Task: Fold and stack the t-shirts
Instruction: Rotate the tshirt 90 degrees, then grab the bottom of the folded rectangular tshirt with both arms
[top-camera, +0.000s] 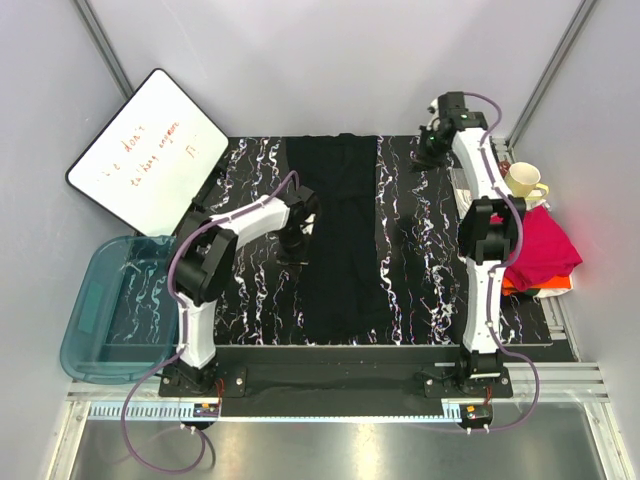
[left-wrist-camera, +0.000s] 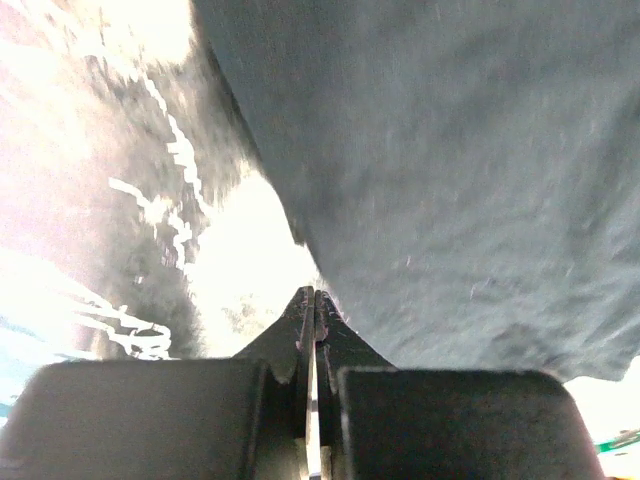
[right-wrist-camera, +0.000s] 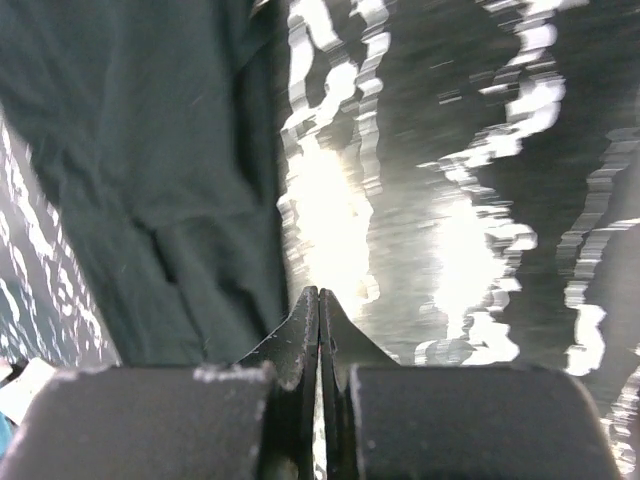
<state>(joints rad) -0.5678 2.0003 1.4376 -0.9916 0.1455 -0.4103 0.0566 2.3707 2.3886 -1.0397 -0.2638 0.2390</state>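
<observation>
The black t-shirt (top-camera: 338, 235) lies as a long narrow strip down the middle of the marbled table. My left gripper (top-camera: 299, 225) is at the strip's left edge. In the left wrist view it (left-wrist-camera: 313, 294) is shut and empty, with the black cloth (left-wrist-camera: 450, 170) just to the right of its tips. My right gripper (top-camera: 431, 150) is at the far right back, apart from the shirt. It (right-wrist-camera: 319, 292) is shut and empty over bare table, with the black cloth (right-wrist-camera: 150, 150) to its left. The magenta-pink t-shirt (top-camera: 545, 245) lies crumpled at the right edge on an orange piece (top-camera: 545, 285).
A cream mug (top-camera: 523, 180) stands behind the pink t-shirt, close to the right arm. A whiteboard (top-camera: 145, 150) leans at the back left. A blue translucent bin (top-camera: 100, 310) sits off the table's left side. Grey walls close in both sides.
</observation>
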